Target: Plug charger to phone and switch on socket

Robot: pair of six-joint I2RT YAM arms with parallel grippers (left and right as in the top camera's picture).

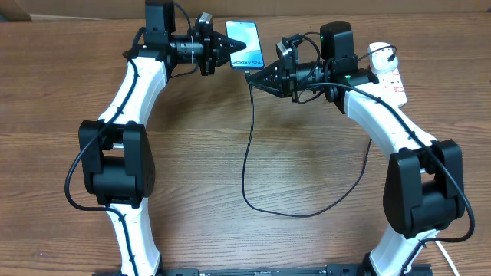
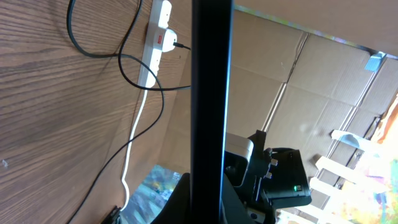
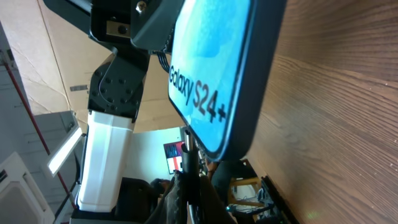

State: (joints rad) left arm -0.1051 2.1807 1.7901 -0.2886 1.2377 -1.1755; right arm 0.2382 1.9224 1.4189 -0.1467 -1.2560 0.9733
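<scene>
Your left tool (image 1: pixel 224 50) was clamped on the phone (image 1: pixel 245 42), near the far edge of the surface (image 1: pixel 230 230). Your right tool (image 1: pixel 253 77) pinched the charger (image 1: pixel 247 146) at its plug tip, just beside the phone's Galaxy end. The socket (image 1: pixel 390 73) lay farther right.

"Galaxy S24+" on phone (image 3: pixel 211 74) screen

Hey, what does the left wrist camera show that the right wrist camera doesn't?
Only the left wrist view shows the socket, its thick white cord, and loops of the charger cable on the table. Only the right wrist view shows the phone screen reading Galaxy S24+, with the right hand bringing the plug tip to its end. Both show the phone and the wooden table.
</scene>
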